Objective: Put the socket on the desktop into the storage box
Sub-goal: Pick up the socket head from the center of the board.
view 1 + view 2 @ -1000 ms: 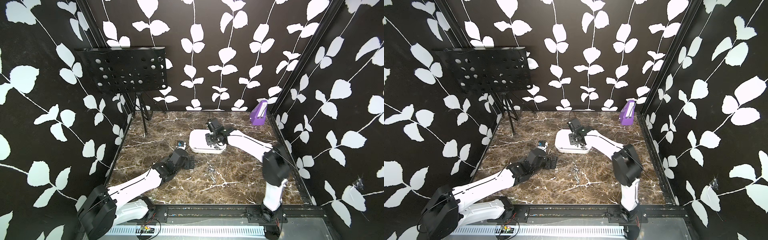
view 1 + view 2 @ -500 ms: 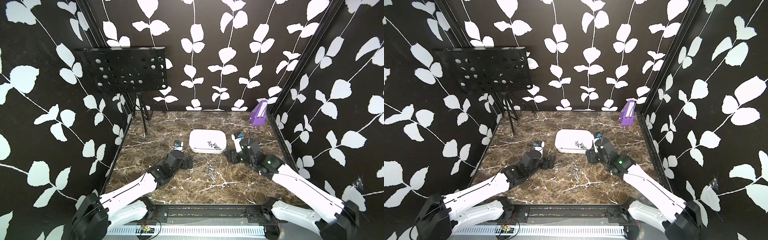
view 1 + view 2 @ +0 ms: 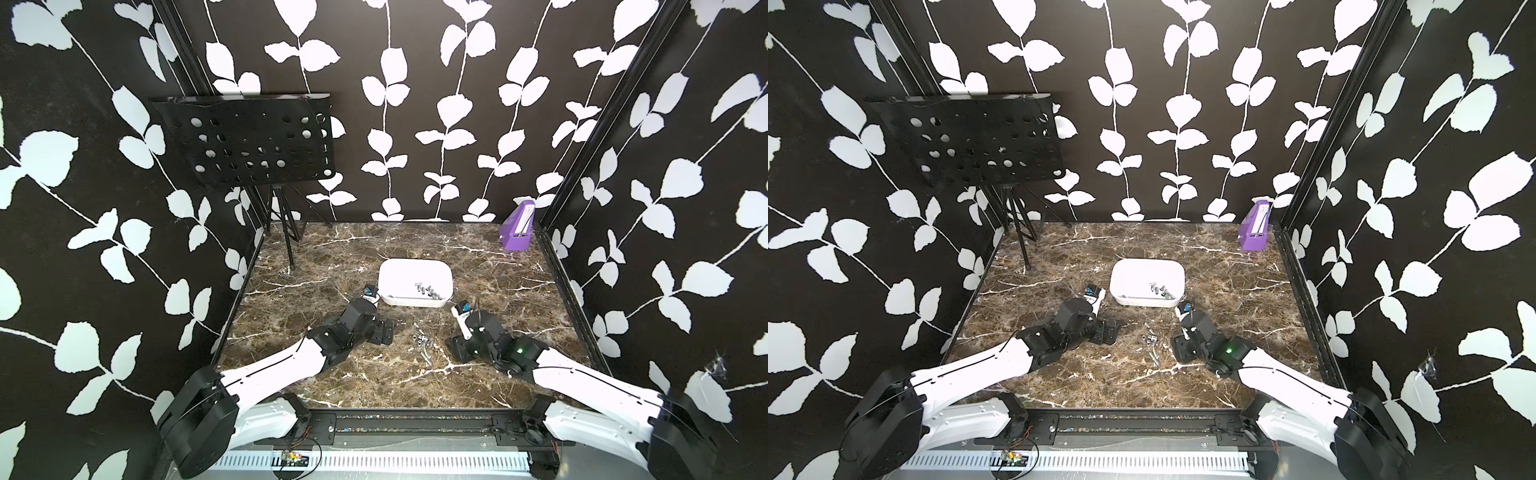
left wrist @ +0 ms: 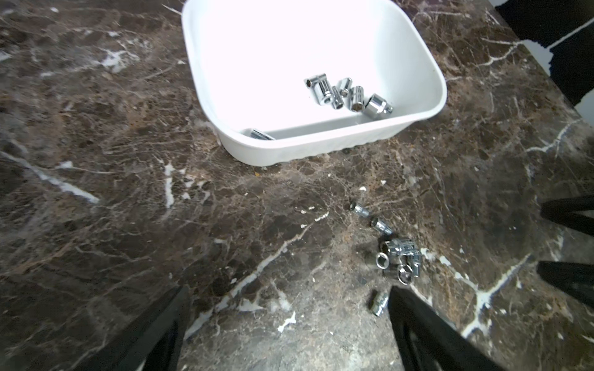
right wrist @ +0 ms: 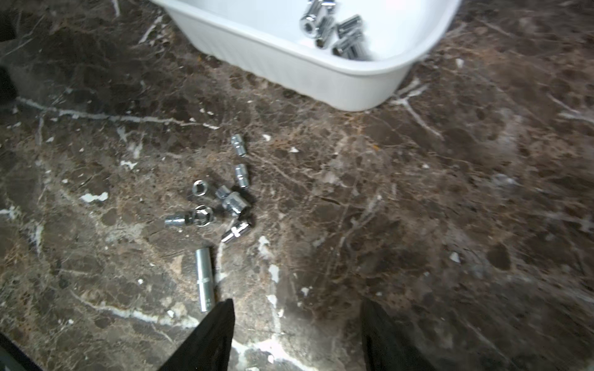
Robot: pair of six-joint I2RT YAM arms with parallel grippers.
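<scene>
Your right end effector (image 5: 298,303) has pulled back from the storage box (image 3: 411,300) and now sits low beside the loose sockets (image 5: 236,204) on the desk (image 3: 374,257), spread apart and empty, ready for another pick. Left end effector (image 4: 289,290) waits apart too, nothing held.

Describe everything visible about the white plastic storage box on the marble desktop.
The white, shallow, rounded-rectangle plastic storage box sits upright and open-topped near the middle of the dark brown marble-patterned desktop. Its outer wall is finely ribbed and its rim is smooth. Several shiny chrome sockets lie clustered inside, near one corner.
</scene>
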